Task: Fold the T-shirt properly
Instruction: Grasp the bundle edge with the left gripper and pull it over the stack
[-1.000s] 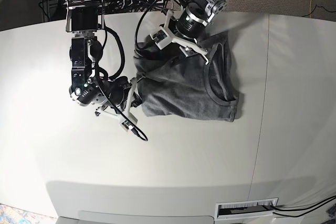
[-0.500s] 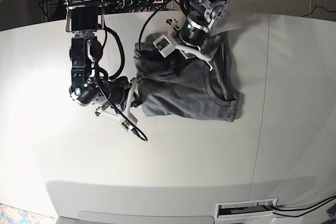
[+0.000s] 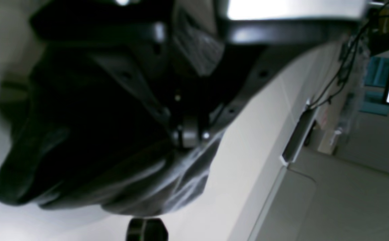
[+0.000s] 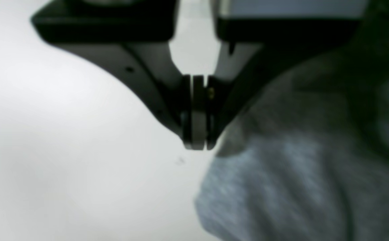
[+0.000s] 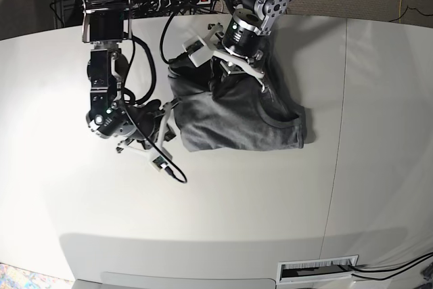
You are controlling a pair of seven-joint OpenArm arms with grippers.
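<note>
At left of the base view, the right claw [image 5: 164, 118] sits at the T-shirt's [image 5: 233, 116] left edge, jaws pressed together. Its wrist view shows the tips meeting with bare white surface [image 5: 223, 214] behind them and grey cloth just beside; whether any fabric is caught between them cannot be told.

Centre frame: T-shirt lies bunched on the surface, upper middle, neckline toward the right, hem side toward the left. It reads as partly folded, not a neat rectangle.

Upper centre: left claw [image 5: 238, 65] is on the shirt's top edge. A second ago its jaws stood spread above the cloth; now they are pinched on fabric, and its wrist view shows cloth hanging in folds below the tips [image 3: 187, 134]. Shirt outline has shifted too: top edge drawn up toward that claw, right corner hardly moved.

Judgement: grasp on the top edge just made, so the next fold can begin. Risk: only one layer caught, or the fold dragging the pile askew.
</note>
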